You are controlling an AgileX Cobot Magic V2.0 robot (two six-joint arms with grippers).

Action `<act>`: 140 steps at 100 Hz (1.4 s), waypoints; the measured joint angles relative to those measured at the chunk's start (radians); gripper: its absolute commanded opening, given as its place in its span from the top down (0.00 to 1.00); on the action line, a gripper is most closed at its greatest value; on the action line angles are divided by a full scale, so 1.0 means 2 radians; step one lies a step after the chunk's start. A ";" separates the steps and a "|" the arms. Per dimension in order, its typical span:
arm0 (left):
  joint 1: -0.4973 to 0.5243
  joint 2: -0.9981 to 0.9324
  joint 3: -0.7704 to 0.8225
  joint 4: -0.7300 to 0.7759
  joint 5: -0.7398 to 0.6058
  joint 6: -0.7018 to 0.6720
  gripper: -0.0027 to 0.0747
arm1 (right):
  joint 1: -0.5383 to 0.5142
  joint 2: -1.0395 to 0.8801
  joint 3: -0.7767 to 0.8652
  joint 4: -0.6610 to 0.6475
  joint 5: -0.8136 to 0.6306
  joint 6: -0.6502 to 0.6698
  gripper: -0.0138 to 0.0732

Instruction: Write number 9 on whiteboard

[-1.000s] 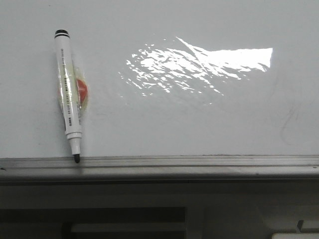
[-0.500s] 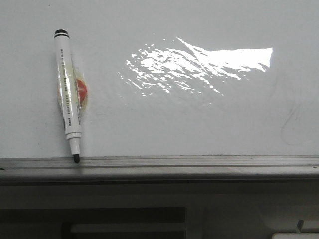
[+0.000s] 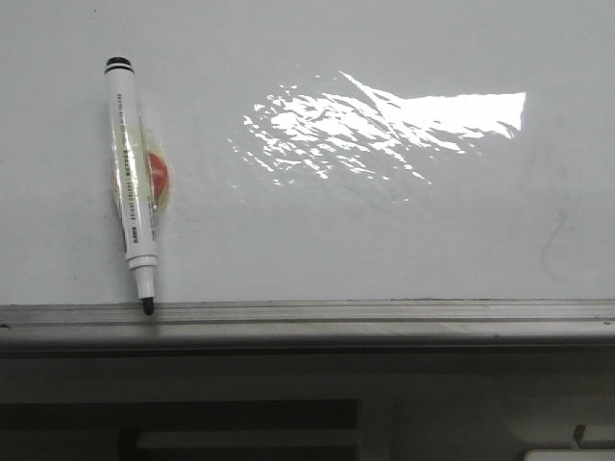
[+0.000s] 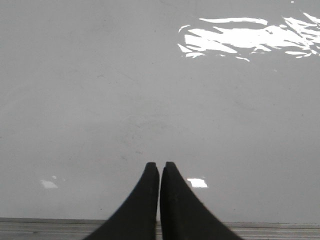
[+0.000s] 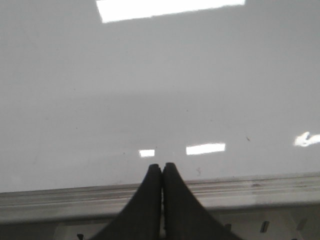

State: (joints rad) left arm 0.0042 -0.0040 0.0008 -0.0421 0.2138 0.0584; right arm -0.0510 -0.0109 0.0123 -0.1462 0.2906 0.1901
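Closed right end effector (image 5: 161, 167) over whiteboard (image 5: 150, 90)

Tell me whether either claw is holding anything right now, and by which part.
Nothing is held. The left claw and right claw are both shut and empty; the marker lies untouched on the whiteboard.

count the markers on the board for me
1. The marker lies on the left part of the whiteboard, tip pointing at the edge rail. Neither wrist view shows another.
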 measured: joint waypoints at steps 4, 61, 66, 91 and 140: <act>0.000 0.000 0.000 -0.001 -0.003 0.000 0.99 | 0.000 0.000 0.000 0.000 -0.009 0.000 0.91; 0.000 0.000 0.000 -0.003 -0.145 0.000 0.99 | 0.000 0.000 0.000 -0.018 -0.179 0.000 0.91; 0.000 0.000 0.000 -0.010 -0.158 0.000 0.99 | 0.000 0.000 0.000 -0.016 -0.184 0.001 0.91; 0.000 0.000 -0.003 -0.066 -0.204 0.000 0.99 | 0.000 0.000 -0.034 -0.014 -0.145 0.002 0.91; 0.000 0.094 -0.150 -0.059 0.072 0.002 0.99 | 0.000 0.099 -0.154 0.085 0.134 0.004 0.91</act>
State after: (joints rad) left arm 0.0042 0.1849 -0.2996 -0.1607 0.3570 0.0627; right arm -0.0510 0.1875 -0.2951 0.0243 0.5582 0.1986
